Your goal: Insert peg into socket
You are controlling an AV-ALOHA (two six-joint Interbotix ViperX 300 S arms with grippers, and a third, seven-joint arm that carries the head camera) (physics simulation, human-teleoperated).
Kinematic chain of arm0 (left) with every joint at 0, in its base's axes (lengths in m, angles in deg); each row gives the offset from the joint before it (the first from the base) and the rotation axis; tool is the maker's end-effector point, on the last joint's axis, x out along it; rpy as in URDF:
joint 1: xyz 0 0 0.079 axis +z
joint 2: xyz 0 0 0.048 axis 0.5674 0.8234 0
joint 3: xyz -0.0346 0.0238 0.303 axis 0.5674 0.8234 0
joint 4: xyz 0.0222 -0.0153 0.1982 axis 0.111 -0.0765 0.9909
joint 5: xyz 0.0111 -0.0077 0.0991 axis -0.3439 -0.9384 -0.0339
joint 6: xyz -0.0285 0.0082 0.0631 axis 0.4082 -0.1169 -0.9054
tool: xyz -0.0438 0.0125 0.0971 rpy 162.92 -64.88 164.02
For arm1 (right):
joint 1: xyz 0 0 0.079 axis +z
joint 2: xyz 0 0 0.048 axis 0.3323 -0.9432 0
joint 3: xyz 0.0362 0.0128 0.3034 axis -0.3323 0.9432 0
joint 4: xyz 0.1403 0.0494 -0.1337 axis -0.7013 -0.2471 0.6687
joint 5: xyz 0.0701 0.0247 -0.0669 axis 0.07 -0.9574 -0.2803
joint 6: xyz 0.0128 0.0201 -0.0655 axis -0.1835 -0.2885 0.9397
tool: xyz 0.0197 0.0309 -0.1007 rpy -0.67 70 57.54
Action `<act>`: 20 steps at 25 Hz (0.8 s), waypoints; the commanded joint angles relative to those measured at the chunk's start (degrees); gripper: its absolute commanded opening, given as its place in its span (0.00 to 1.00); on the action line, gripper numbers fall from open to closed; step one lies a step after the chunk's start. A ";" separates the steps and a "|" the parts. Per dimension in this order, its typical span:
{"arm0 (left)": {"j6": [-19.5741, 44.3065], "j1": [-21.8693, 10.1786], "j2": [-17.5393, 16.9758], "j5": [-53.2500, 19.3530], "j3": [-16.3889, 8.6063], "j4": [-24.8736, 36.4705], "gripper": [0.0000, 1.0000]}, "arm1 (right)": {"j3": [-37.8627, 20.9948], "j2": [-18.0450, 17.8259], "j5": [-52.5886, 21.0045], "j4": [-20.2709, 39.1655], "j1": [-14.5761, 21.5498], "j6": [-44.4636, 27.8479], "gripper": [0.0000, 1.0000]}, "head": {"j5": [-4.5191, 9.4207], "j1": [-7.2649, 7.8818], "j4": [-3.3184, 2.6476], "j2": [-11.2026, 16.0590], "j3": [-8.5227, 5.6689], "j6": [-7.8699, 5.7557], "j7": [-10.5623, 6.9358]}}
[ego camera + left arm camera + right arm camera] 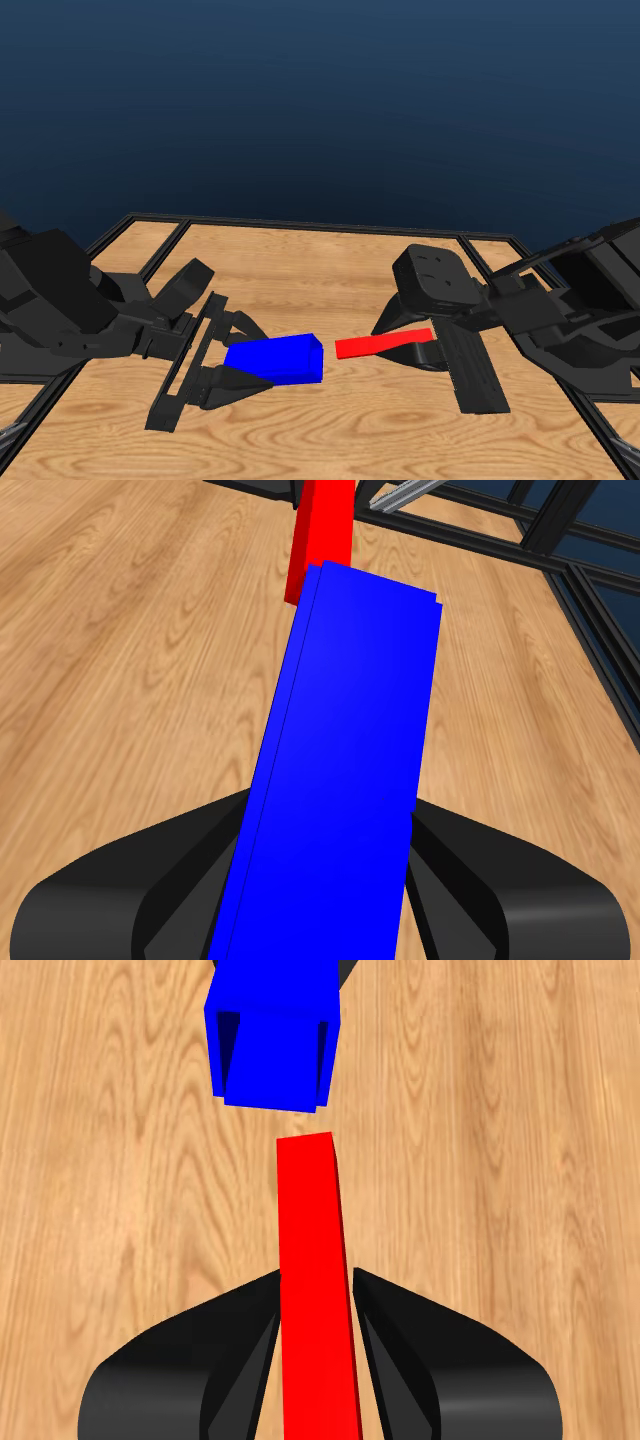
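Peg [383, 345] and socket [276, 358] hang above the table [330, 270] near its middle, end to end with a small gap, my right gripper [437, 345] clamped on the red bar's far end and my left gripper [222, 368] closed around the blue block. My worry is misalignment: through the right wrist camera the tip [306, 1143] sits slightly off the socket's open mouth [272, 1068], so pushing now could catch the rim and twist either piece in its jaws. Both arms reach in low from opposite sides, wrists roughly level, grippers facing one another.
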 commanded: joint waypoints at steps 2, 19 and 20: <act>-0.37 -0.51 -0.50 0.41 -0.77 1.71 0.00 | -3.64 -0.32 -6.43 4.14 1.84 -6.74 0.00 | -0.55 0.12 0.04 -0.64 -0.46 -0.06 0.15; 0.57 1.62 1.37 1.95 -2.92 2.29 0.00 | -10.41 -5.65 -6.51 5.20 2.82 -7.46 0.00 | -0.56 0.84 0.10 -0.75 -0.40 -0.62 -0.22; 0.66 1.44 1.26 1.30 -3.37 2.54 0.00 | -10.96 -6.62 -5.68 4.92 2.53 -7.12 0.00 | -0.61 0.88 0.10 -0.74 -0.40 -0.67 -0.25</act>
